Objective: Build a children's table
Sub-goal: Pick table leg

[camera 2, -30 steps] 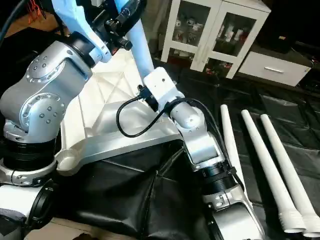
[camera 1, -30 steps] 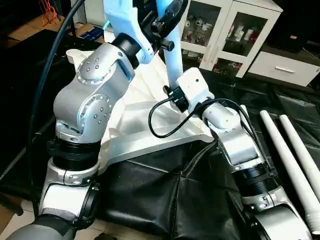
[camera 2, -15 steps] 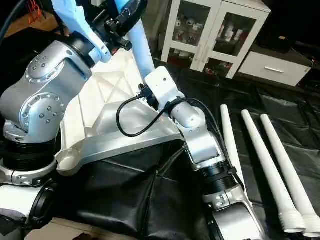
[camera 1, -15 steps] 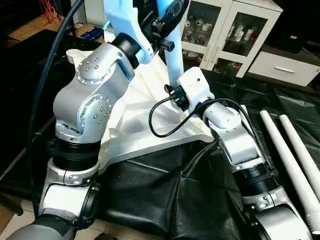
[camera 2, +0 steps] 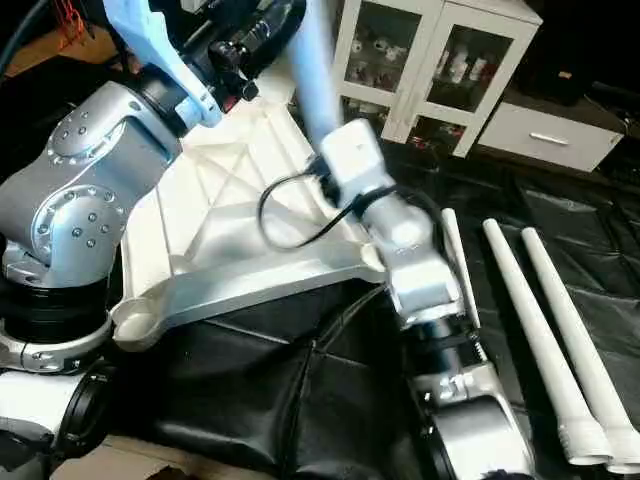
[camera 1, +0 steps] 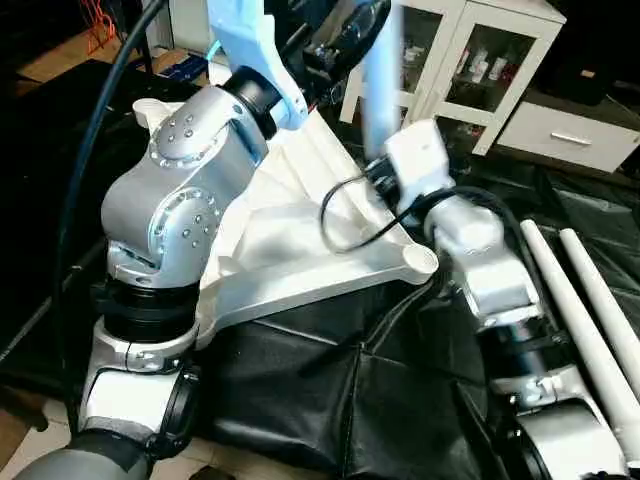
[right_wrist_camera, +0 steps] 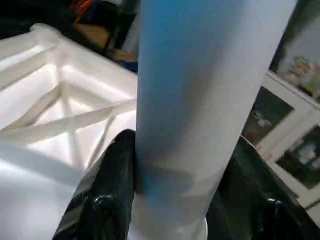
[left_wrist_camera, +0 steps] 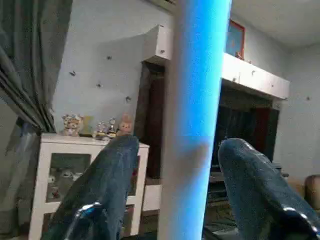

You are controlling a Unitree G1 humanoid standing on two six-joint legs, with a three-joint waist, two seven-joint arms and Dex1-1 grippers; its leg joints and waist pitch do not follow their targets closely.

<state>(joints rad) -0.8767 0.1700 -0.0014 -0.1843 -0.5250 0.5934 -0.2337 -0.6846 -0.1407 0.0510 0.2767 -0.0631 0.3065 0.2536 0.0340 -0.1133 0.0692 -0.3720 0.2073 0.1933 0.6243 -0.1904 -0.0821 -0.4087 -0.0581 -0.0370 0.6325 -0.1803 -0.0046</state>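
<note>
Tabletop (camera 1: 300,250) lies underside up on the black-covered work surface (camera 1: 330,400), toward the robot's left, one corner socket (camera 1: 418,262) nearest the right arm. One leg (camera 1: 378,80) stands upright above the tabletop's far right part, between the fingers of both grippers: left gripper (left_wrist_camera: 177,190) higher on it, right gripper (right_wrist_camera: 177,200) lower down, close above the ribbed underside. Three more legs (camera 2: 540,330) lie side by side on the cover to the robot's right, well apart from the tabletop. Cabinet (camera 1: 470,70) stands behind the work surface.
</note>
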